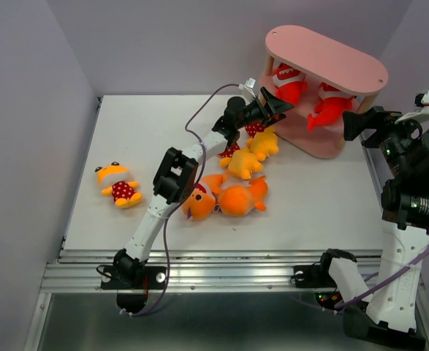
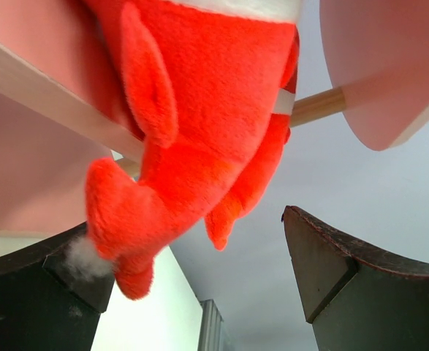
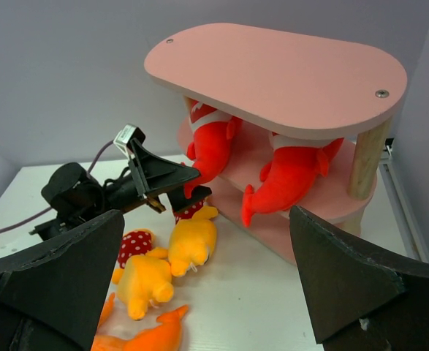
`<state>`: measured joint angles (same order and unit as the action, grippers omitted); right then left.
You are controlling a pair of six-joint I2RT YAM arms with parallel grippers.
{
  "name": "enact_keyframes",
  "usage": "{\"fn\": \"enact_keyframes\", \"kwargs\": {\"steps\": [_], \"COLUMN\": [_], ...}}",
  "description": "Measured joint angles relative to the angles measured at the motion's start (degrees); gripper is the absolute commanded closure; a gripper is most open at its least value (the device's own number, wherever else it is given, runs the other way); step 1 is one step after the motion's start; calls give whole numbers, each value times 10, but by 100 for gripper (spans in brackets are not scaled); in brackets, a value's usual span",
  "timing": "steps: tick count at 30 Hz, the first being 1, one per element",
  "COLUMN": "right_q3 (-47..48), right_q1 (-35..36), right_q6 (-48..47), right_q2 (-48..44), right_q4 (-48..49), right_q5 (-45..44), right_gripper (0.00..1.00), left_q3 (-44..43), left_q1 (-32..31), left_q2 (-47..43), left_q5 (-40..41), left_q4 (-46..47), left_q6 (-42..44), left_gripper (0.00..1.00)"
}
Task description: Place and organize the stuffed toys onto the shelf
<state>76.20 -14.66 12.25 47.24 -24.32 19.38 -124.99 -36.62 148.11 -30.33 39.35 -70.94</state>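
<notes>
1. Top: shelf (image 1: 324, 55) at 1 o'clock, red sharks (image 1: 329, 108) on middle tier; left gripper (image 1: 276, 104) spread wide at its 9 o'clock, right gripper (image 1: 357, 121) spread wide at 3.
2. Left wrist: empty jaws under red shark (image 2: 199, 110).
3. Right wrist: empty jaws, shelf at 12 o'clock.

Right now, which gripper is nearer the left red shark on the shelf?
Left. The left gripper is at that shark's tail, jaws open; the right gripper hangs by the shelf's right end.
</notes>
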Motion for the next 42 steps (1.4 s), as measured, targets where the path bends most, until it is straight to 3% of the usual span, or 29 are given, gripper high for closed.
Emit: {"fn": "enact_keyframes", "kwargs": {"steps": [19, 25, 32, 42], "right_q3": [0, -2, -2, -2], "right_q1": [-7, -7, -7, -7], "right_q6": [0, 0, 0, 0], "right_q2": [-3, -4, -4, -4], "right_q4": [4, 8, 8, 8], "right_q5": [5, 6, 6, 6], "right_gripper": [0, 0, 0, 0], "left_q3": [97, 99, 95, 64], "left_q1": [14, 15, 15, 18], "left_q2": [-54, -54, -54, -54], "left_q5": [-12, -11, -12, -16], "left_q4": [24, 24, 26, 45], "left_q6": [7, 7, 0, -24], "left_gripper": [5, 21, 54, 72]}}
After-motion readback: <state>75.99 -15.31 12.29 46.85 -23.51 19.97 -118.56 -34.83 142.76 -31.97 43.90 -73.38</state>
